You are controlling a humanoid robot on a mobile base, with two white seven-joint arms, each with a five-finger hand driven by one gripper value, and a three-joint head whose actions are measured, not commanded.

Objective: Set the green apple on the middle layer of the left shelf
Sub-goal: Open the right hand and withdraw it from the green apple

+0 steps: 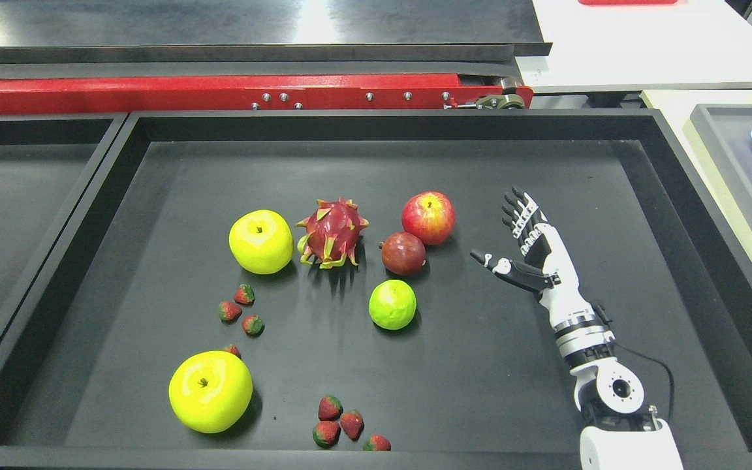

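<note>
Nearest to the camera, at approx. 7 o'clock in the black tray (154,130), lies a big yellow-green apple (210,390), stem up. Just right of it, near the front rim, is a group of four strawberries (340,421); one more strawberry (232,350) touches the apple's top edge.

The right arm (601,372) comes in from the bottom at 5 o'clock and goes up and a bit to the left over the tray floor. The right hand (525,240) is at approx. 3 o'clock, palm turned to the left, four fingers (518,207) straight and pointing away from the camera, thumb (490,261) stretched out to the left — it is spread wide and holds nothing. It is well apart from every fruit.

Near the centre lies the small green lime (392,304), alone on the tray floor, left of the hand and nearer to the camera. At 9 o'clock from it are three more strawberries (239,310).

Farther back stands a row: second yellow-green apple (260,241), dragon fruit (332,233) just beside it, dark red round fruit (403,253), and red apple (428,217) touching it at 1 o'clock.

Behind the tray — a red metal beam (219,91).
</note>
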